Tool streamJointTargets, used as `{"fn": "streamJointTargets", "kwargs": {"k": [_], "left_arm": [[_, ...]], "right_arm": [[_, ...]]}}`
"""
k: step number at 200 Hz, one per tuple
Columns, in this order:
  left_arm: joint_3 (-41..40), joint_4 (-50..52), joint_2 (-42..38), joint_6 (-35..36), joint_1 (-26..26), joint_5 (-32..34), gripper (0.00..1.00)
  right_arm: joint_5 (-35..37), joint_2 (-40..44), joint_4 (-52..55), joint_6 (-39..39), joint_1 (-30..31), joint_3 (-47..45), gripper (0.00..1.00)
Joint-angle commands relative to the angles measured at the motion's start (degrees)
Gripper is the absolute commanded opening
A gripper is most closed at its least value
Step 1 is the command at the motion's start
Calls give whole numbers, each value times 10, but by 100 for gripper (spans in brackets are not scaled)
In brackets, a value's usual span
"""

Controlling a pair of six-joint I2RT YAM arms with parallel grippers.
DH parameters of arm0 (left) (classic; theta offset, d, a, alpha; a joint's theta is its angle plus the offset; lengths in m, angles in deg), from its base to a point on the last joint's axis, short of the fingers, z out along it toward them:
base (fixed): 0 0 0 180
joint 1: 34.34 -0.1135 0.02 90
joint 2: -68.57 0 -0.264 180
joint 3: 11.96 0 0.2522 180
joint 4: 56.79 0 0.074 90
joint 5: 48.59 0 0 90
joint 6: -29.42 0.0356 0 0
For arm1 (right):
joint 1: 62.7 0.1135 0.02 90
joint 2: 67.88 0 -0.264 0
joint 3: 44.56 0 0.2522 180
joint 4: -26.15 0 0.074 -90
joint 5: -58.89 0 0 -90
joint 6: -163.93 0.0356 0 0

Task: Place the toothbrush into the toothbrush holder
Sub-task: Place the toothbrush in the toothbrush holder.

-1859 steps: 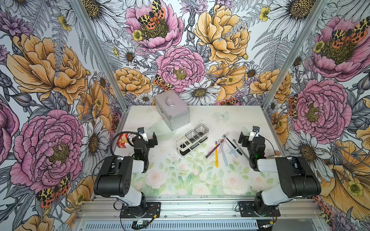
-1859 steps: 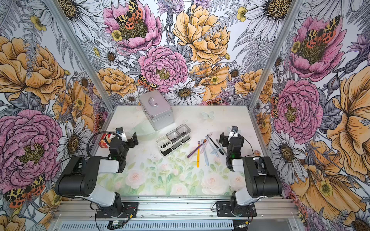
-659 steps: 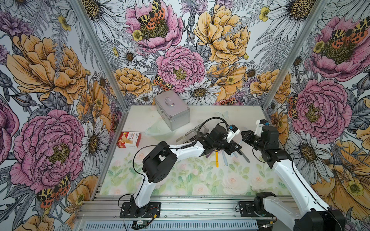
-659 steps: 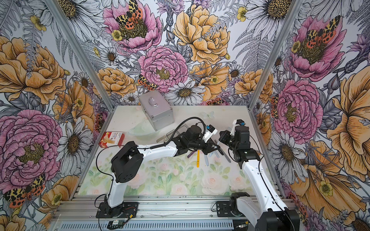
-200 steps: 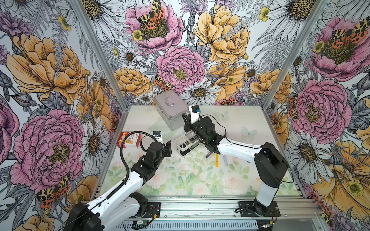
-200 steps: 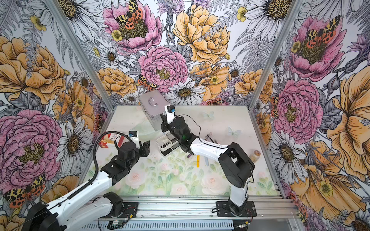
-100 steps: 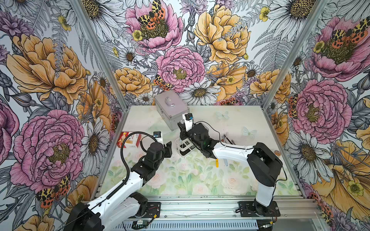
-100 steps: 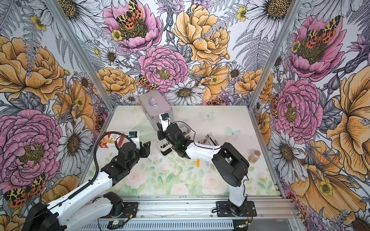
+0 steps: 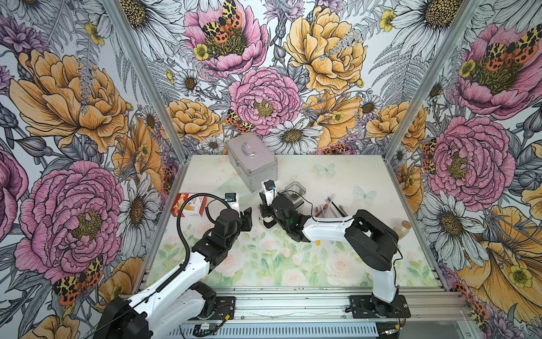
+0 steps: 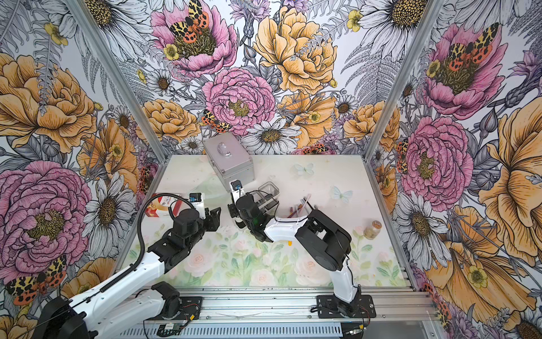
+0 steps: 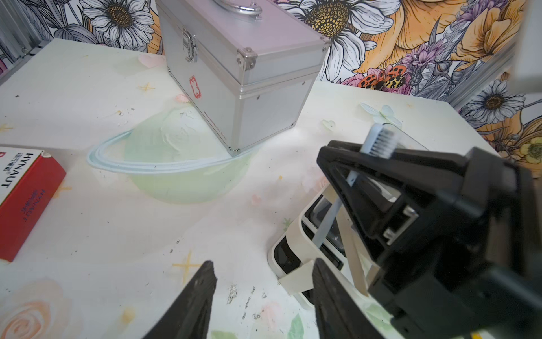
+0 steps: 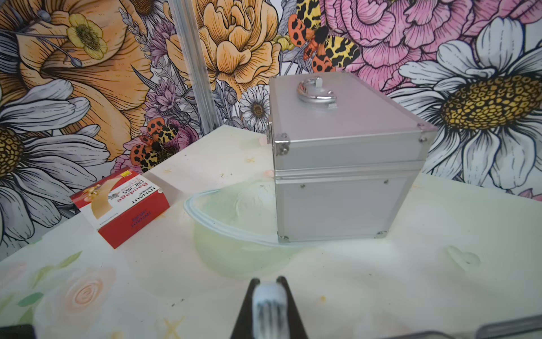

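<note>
The table [image 9: 352, 176] carries a silver metal case [image 9: 252, 164] near the middle of its back edge, and a red box [image 9: 190, 204] lies by the left edge. The toothbrush holder [image 11: 293, 234] sits just in front of the case, toward the table's middle, with its long side running diagonally.

The right arm reaches across the table from the right. The right gripper [image 12: 268, 286] hangs directly over the holder, clenched on the neck of the light-blue toothbrush [image 11: 378, 142]. The brush stands nearly upright, bristles on top. Its handle slants down and its lower end is already inside an opening near the holder's white end; which compartment cannot be told.

The left gripper [image 11: 264, 273] hovers just beside that white end, its jaws apart and empty, touching nothing.

The coming move probably turns on that upright axis: the handle points down into the holder under the right gripper. A short descent and a release should seat the brush.
</note>
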Motion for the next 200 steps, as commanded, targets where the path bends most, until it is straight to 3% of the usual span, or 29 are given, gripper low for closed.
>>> {"fn": "streamJointTargets", "kwargs": {"k": [1,78,84,100,123,140,183,200], "left_arm": [[-9,-16,-7,-8,-3,-11,55],[-8,-19,1,-7,-3,-19,60],[-8,-20,2,-7,-3,-20,60],[-9,-21,2,-4,-3,-26,60],[-10,-28,2,-2,-3,-37,60],[-12,-32,1,1,-3,-40,60],[-10,-35,-5,18,9,-59,59],[-10,-38,-6,31,20,-60,59]], "right_arm": [[39,-9,-32,7,2,-8,0],[62,-19,-56,27,2,-23,0],[62,-16,-56,27,2,-24,8],[58,-7,-59,18,2,-26,42],[67,18,-53,-13,2,-27,62],[75,35,-41,-31,-2,-23,68],[91,100,5,-31,-16,-27,71],[129,135,48,-35,-19,-23,71]]}}
